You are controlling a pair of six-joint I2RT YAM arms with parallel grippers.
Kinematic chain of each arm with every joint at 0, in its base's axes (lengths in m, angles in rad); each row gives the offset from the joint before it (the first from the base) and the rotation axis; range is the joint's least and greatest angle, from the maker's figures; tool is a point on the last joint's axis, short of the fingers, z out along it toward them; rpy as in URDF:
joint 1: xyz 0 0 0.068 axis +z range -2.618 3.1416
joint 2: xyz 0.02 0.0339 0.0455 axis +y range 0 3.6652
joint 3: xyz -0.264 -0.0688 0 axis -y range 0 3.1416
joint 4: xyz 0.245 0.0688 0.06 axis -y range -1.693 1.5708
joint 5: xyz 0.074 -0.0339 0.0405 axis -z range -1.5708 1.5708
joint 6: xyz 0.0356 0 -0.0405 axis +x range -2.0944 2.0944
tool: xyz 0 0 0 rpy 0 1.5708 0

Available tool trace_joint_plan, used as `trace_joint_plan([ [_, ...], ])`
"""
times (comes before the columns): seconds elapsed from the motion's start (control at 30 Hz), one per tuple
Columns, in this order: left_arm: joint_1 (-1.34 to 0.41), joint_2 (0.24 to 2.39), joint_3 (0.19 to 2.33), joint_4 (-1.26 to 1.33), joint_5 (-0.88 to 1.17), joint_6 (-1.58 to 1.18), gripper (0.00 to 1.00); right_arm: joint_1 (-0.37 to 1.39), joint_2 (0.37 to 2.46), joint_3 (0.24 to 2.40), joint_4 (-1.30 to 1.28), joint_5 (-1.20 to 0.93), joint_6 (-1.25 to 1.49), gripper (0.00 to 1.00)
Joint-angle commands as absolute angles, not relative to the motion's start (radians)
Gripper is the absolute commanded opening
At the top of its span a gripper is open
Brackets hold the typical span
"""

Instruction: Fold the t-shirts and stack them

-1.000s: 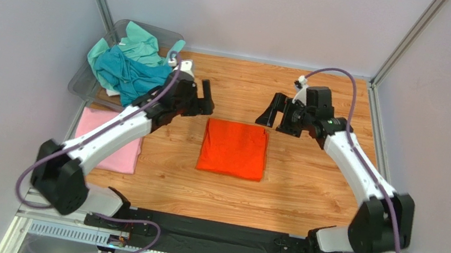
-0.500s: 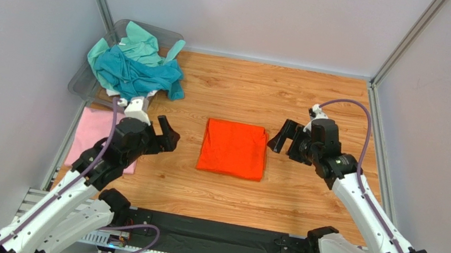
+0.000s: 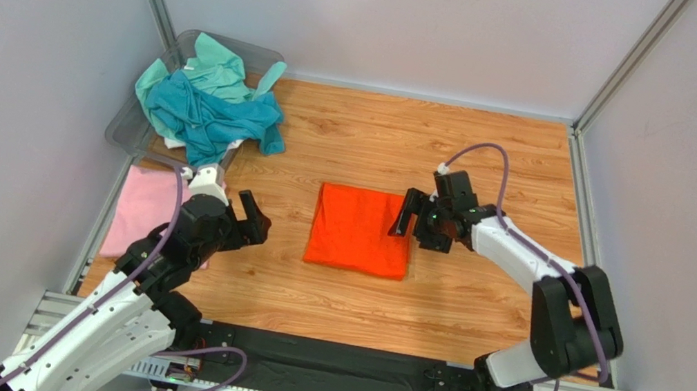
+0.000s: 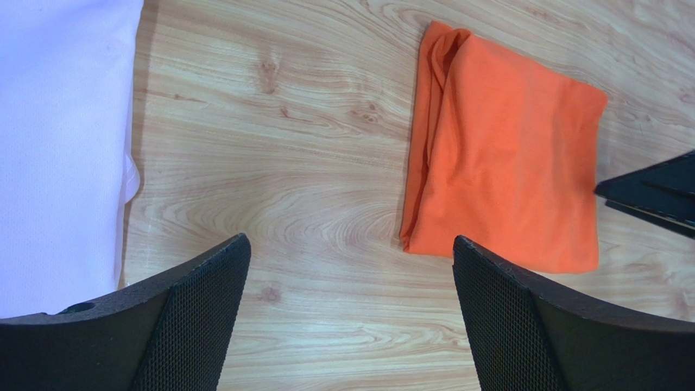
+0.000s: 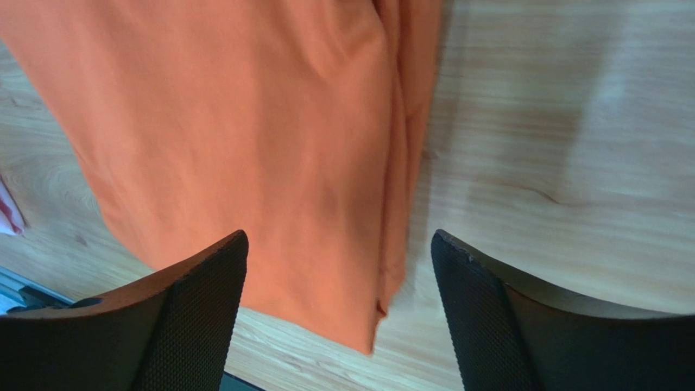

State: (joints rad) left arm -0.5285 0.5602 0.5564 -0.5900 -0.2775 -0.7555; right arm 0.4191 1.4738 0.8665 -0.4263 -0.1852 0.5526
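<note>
Folded orange t-shirt [image 3: 361, 230], centre of table [image 3: 473, 299], likely awaiting stacking on pink t-shirt [image 3: 145, 211] at left: right gripper [image 3: 410, 218] spread, empty, over its right edge, must pinch there; left gripper [image 3: 253, 217] spread, idle between.

The wooden table [image 3: 474, 289] bears an orange t-shirt [image 3: 361, 230], pink t-shirt [image 3: 134, 214] and grey bin [image 3: 124, 131].

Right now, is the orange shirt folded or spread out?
Folded: the orange shirt lies as a compact rectangle on the table, with layered edges visible along one side in both wrist views.
</note>
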Motion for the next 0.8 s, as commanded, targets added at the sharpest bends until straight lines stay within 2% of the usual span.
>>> trace_joint_plan([
  [0.0, -0.526, 0.557, 0.558, -0.571, -0.299, -0.765, 1.00, 0.451, 1.572, 0.969, -0.380, -0.158, 0.555, 0.82],
  [0.13, -0.526, 0.548, 0.549, -0.569, -0.299, -0.767, 1.00, 0.480, 1.661, 1.014, -0.393, -0.118, 0.554, 0.74],
  [0.17, -0.526, 0.548, 0.546, -0.568, -0.299, -0.770, 1.00, 0.486, 1.687, 1.022, -0.399, -0.103, 0.557, 0.68],
  [0.23, -0.526, 0.549, 0.543, -0.563, -0.298, -0.767, 1.00, 0.491, 1.704, 1.026, -0.406, -0.089, 0.560, 0.65],
  [0.4, -0.526, 0.555, 0.542, -0.560, -0.295, -0.759, 1.00, 0.494, 1.715, 1.017, -0.431, -0.006, 0.563, 0.65],
  [0.77, -0.526, 0.583, 0.557, -0.563, -0.293, -0.756, 1.00, 0.494, 1.715, 1.009, -0.436, -0.002, 0.522, 0.65],
])
